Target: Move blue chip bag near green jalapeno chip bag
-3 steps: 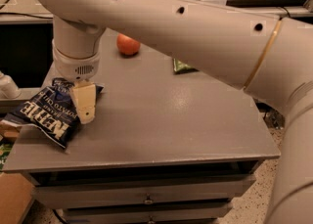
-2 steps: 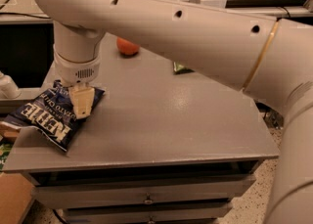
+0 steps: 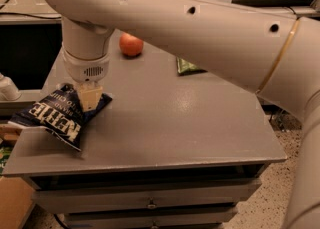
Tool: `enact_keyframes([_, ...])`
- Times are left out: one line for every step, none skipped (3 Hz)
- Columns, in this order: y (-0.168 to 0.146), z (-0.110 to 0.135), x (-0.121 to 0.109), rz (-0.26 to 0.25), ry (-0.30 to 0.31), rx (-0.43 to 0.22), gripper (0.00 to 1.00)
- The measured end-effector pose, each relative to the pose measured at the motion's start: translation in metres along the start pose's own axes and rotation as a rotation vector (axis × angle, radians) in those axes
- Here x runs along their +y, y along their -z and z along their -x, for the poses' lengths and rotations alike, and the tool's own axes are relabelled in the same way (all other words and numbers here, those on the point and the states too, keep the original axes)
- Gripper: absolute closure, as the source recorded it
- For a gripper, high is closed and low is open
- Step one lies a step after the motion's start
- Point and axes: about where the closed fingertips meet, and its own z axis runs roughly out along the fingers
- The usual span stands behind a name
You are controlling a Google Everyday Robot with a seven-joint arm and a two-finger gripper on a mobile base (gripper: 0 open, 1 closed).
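The blue chip bag (image 3: 52, 118), dark navy with white block letters, lies at the table's left front edge and partly overhangs it. My gripper (image 3: 90, 98) points down onto the bag's upper right end and is shut on it, with the bag bunched around the tan fingers (image 3: 90, 95). The green jalapeno chip bag (image 3: 186, 66) lies flat at the back right of the table, mostly hidden behind my arm. It is well apart from the blue bag.
A round orange-red fruit (image 3: 131, 45) sits at the back left of the grey table (image 3: 180, 128). My large white arm (image 3: 200, 28) crosses the top of the view. Drawers run below the table front. A cardboard box (image 3: 12, 203) stands at the lower left.
The gripper has settled onto the blue bag's upper end. The bag is now bunched around it and has shifted slightly right.
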Motion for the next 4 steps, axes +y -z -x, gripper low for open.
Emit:
enact_keyframes([0.037,-0.041,-0.002,-0.014,-0.08,0.026,1.0])
enact_keyframes([0.082,-0.099,0.005,-0.038,-0.229,0.049,1.0])
enact_keyframes([0.129,-0.164,0.022,-0.091,-0.388,0.085,1.0])
enact_keyframes([0.128,-0.163,0.022,-0.091,-0.386,0.084,1.0])
